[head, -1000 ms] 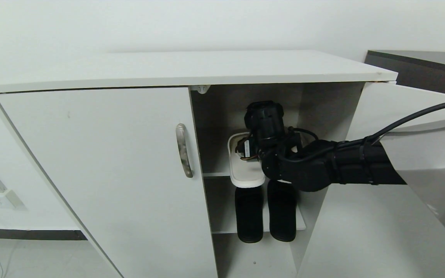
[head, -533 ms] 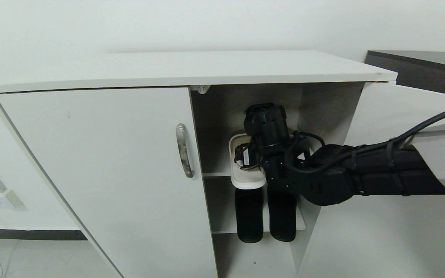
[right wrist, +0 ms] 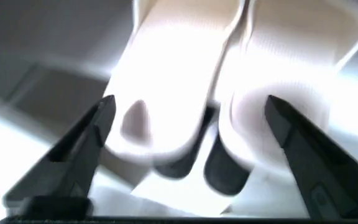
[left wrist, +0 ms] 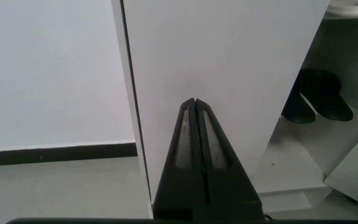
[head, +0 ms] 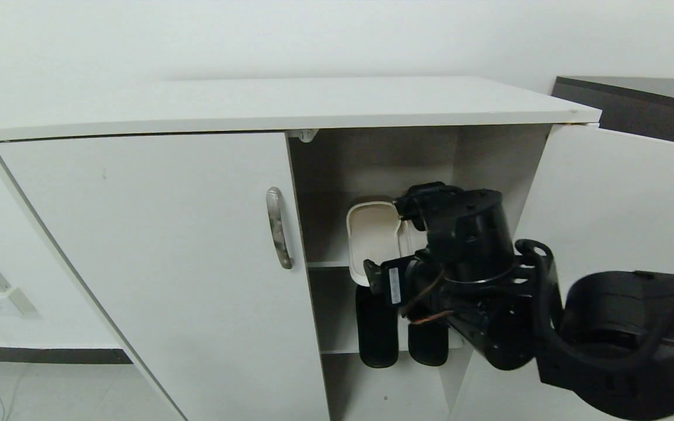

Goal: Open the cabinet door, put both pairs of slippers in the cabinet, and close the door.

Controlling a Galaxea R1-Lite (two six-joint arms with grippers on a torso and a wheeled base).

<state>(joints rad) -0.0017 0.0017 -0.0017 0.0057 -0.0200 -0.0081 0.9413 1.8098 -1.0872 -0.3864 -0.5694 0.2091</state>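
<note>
The right gripper [right wrist: 189,102] is hanging in front of the white rectangular cabinet [head: 284,99], at its open right half, with its fingers [right wrist: 98,124] spread wide and gripping nothing. Just beyond the fingertips, the pair of white moulded slippers [right wrist: 179,74] is lying side by side on the cabinet's upper shelf [head: 326,264], heels overhanging the shelf's front edge. The pair of black slippers [head: 377,327] is lying on the cabinet's lower shelf [head: 337,333], heels also overhanging. The cabinet's right-hand door [head: 606,193] is standing wide open. The left-hand door [head: 138,245], with its curved metal handle [head: 277,228], is sitting shut. The left gripper [left wrist: 194,109] is facing that shut door, fingers pressed together and holding nothing.
</note>
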